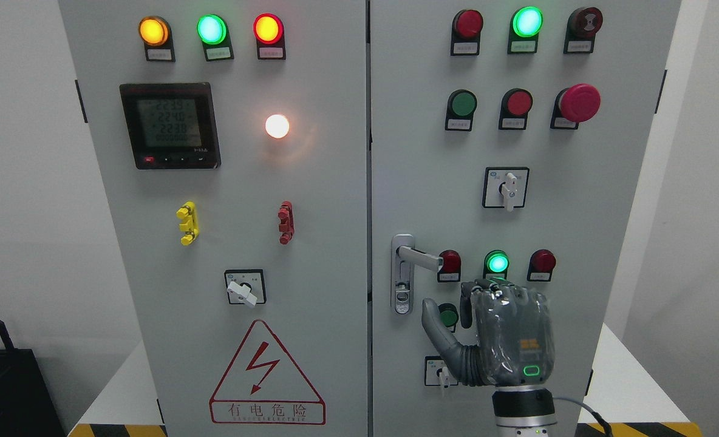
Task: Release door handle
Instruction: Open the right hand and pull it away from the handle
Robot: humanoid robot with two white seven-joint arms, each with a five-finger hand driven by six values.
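With its fingers loosely extended and empty, the right hand [498,331] hangs below the door handle [419,258].
The clear gap suggests release is complete.

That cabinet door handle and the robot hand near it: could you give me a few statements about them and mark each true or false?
1. The right hand is gripping the door handle. False: it sits below the handle, apart from it.
2. The handle's lever points right, roughly level. True.
3. The green lamp just above the hand is lit. True.
4. The handle is on the cabinet's left door. False: it is on the right door.
5. The hand holds nothing. True.
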